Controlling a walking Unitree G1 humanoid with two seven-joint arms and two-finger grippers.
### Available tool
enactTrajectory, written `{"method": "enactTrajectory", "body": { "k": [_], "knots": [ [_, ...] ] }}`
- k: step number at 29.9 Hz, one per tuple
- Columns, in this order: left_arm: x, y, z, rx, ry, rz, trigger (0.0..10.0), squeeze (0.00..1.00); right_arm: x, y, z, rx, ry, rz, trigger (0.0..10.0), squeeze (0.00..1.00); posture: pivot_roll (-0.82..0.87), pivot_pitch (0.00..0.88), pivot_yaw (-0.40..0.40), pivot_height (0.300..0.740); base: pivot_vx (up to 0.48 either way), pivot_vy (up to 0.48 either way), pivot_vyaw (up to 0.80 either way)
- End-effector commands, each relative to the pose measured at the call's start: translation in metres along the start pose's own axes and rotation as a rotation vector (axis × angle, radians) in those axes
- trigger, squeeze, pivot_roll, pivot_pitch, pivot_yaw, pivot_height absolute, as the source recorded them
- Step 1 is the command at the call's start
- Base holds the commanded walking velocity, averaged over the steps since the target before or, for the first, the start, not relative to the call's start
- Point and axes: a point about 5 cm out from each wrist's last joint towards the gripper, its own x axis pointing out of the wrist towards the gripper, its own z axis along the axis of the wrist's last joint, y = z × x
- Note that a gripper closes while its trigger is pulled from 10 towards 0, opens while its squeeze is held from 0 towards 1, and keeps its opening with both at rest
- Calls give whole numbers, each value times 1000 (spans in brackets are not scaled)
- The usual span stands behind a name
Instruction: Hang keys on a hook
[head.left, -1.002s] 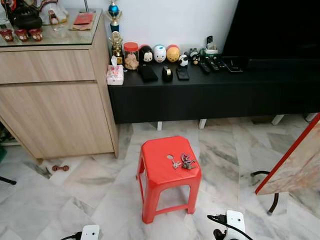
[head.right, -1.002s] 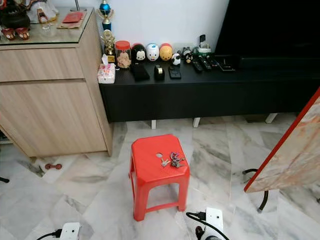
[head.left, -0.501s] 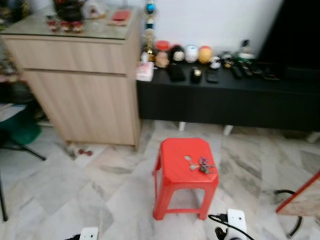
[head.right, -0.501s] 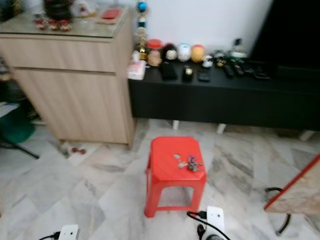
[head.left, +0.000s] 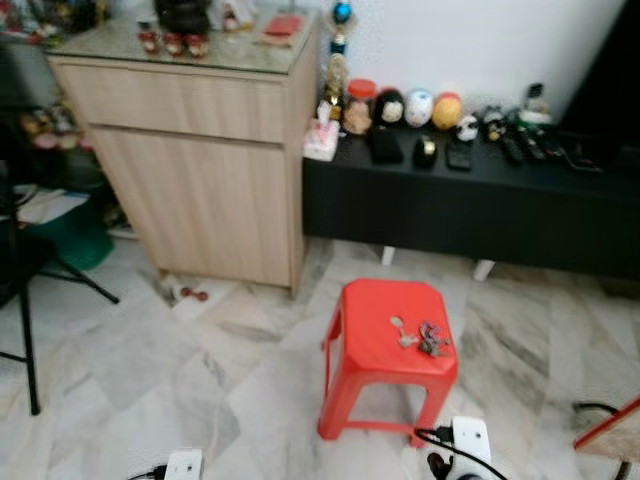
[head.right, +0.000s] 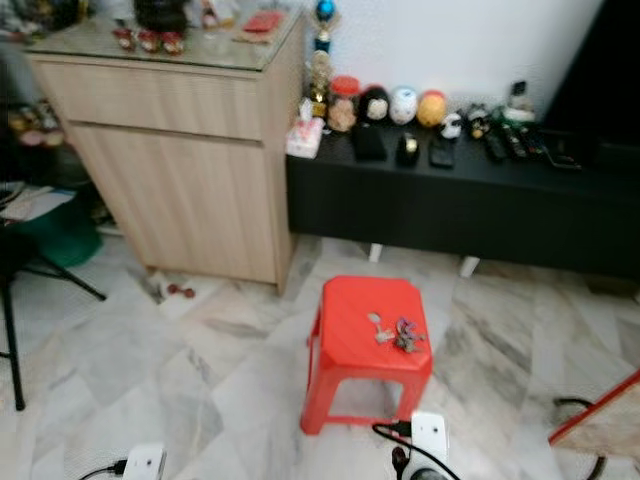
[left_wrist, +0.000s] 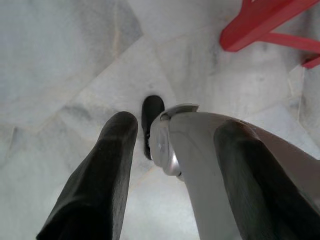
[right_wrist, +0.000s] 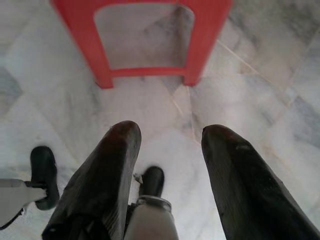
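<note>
Both arms hang low over the marble floor (head.left: 150, 370): the left claw (left_wrist: 175, 165) points straight down at the tiles with its two black fingers (left_wrist: 105, 170) spread apart and nothing between them, and the right claw (right_wrist: 170, 170) hangs the same way, fingers (right_wrist: 235, 175) apart and empty, aimed at the floor just short of the legs of the red stool (head.left: 390, 350). The stool stands a little ahead of the robot, slightly to its right, and the keys (head.left: 422, 337) lie in a small bunch on its seat, toward the right-hand side. Farther back on the left is a wooden cabinet (head.left: 200, 170) with a glass top (head.left: 190, 45) carrying small ornaments. Beside it, along the white wall, runs a long low black surface (head.left: 470, 190) with a row of round figurines (head.left: 420, 107), a jar (head.left: 359, 105), a tissue box (head.left: 321, 140) and some remote controls (head.left: 525, 145). A black chair (head.left: 25, 300) sits at the far left.
</note>
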Motion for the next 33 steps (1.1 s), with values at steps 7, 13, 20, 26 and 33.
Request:
{"method": "enactTrajectory", "body": {
  "k": [7,13,20,26,33],
  "knots": [
    [0,1,0,-1,7,-1,10000,0,0,-2,5,-36,-24,1,10000,0,107,0,-75,740,261,0,114],
    [0,1,0,0,7,-2,10000,0,0,-1,5,1,-32,13,10000,0,105,0,-76,740,271,0,533],
    [0,-2,-2,1,10,-7,10000,0,0,-1,5,21,-33,12,10000,0,104,0,-76,740,274,0,0],
    [1,-7,-3,13,18,-6,10000,0,0,-2,5,21,-34,12,10000,0,105,0,-78,740,0,0,0],
    [1,-9,-3,1,15,-4,10000,0,0,-2,5,25,-35,7,10000,0,104,0,-78,740,0,0,0]
  ]
}}
